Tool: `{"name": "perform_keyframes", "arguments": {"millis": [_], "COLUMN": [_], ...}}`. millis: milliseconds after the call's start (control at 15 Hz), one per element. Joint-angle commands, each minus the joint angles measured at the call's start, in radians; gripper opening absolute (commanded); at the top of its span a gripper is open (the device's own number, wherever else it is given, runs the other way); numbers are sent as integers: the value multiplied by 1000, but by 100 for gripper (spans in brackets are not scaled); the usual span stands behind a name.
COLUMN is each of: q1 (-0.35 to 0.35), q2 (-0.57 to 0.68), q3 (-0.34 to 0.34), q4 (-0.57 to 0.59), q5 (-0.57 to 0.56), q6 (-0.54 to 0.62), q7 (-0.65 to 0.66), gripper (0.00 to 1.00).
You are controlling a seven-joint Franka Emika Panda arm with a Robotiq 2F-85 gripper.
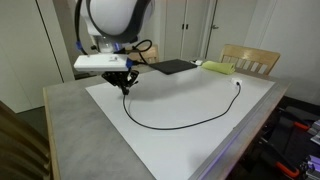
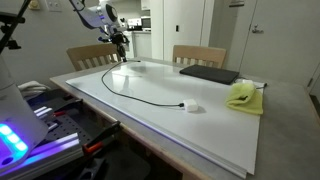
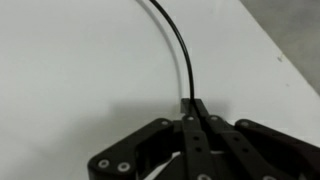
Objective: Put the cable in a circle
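Observation:
The cable (image 1: pixel 190 122) is a thin black cord lying in a wide open arc on the white table sheet, with a small plug end (image 1: pixel 238 84) at the far side. It also shows in the other exterior view (image 2: pixel 140 94), ending at a plug (image 2: pixel 185 105). My gripper (image 1: pixel 126 85) is shut on the cable's near end and holds it just above the sheet. In the wrist view the fingers (image 3: pixel 193 108) are closed together with the cable (image 3: pixel 178 45) running out from between them and curving away.
A flat black pad (image 1: pixel 172 67) and a yellow-green cloth (image 1: pixel 219 67) lie at the far side of the white sheet (image 1: pixel 240 125). They show in the other exterior view too, pad (image 2: pixel 209 73), cloth (image 2: pixel 243 96). Wooden chairs (image 1: pixel 250 58) stand behind the table.

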Motion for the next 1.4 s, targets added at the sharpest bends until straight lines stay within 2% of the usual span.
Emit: {"name": "perform_keyframes", "arguments": {"millis": [0,400,467,733,1333], "q1": [-31,-33,-35,-69,-195], "q2": [1,2,4,-6,-100], "q3": [31,43,38,29,31], "q4": [4,6,10,4,-143], "q5": [-32,-33,-26,18,67], "q6": [-6,-5,-13,-38,2], "q7": [23,22,40,195,534], "gripper": [4,4,1,1,1]}}
